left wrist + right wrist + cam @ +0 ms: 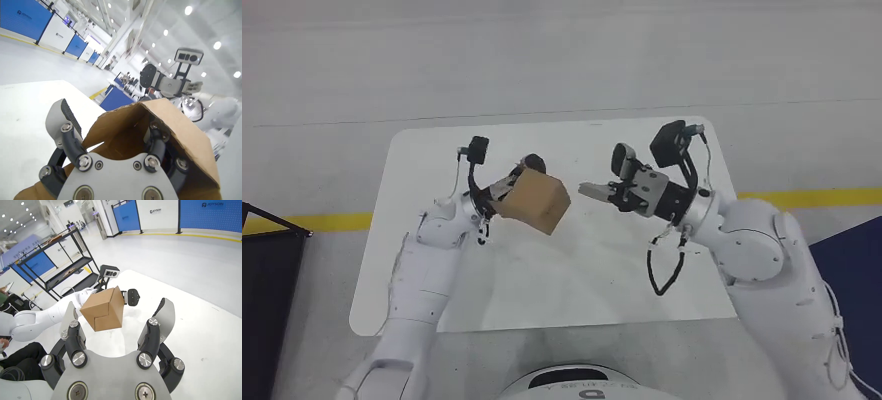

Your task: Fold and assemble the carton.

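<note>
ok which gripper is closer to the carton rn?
Left. The left gripper, wide open, carries the carton, one finger inside its open end. The right gripper is open, facing it across a gap.

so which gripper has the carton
The left gripper: it carries the carton off the table, one finger inside its open end. The right gripper is open, apart from it.

Pale floor [189,256], blue-and-white partition panels [208,217], black rack [83,261], round ceiling lights [217,45].
</note>
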